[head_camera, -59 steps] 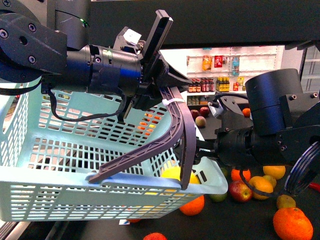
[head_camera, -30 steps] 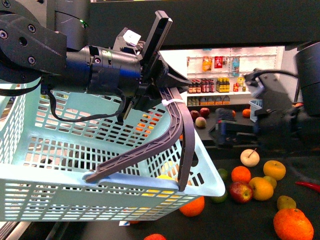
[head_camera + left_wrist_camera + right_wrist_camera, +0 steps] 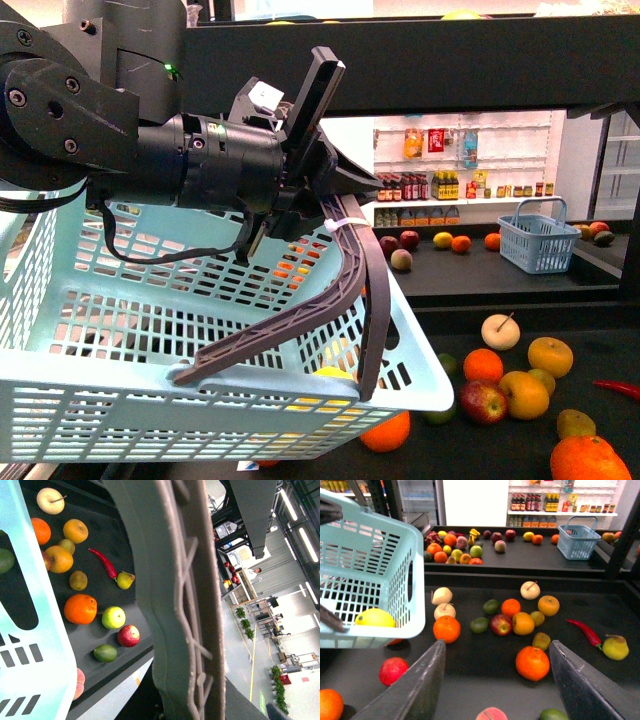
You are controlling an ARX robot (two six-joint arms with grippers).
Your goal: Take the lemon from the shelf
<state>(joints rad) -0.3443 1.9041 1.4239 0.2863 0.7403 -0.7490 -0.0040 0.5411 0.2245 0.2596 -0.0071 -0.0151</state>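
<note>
Black tiered shelf [image 3: 450, 50]; its lower worktop [image 3: 620, 680] carries scattered loose fruit. Left end effector [image 3: 322, 200] is clamped on the grey handle [image 3: 352, 270] of a pale-blue basket [image 3: 120, 330]. Lemon [image 3: 375, 617] lies inside the basket, behind its slatted wall. Right end effector [image 3: 496, 647] is spread wide and empty above the worktop.

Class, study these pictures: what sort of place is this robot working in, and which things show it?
Probably a grocery shop, or a mock-up of one: loose fruit lies on a black display shelf, bottles line white wall shelves, and a pale-blue shopping basket holds a lemon.
</note>
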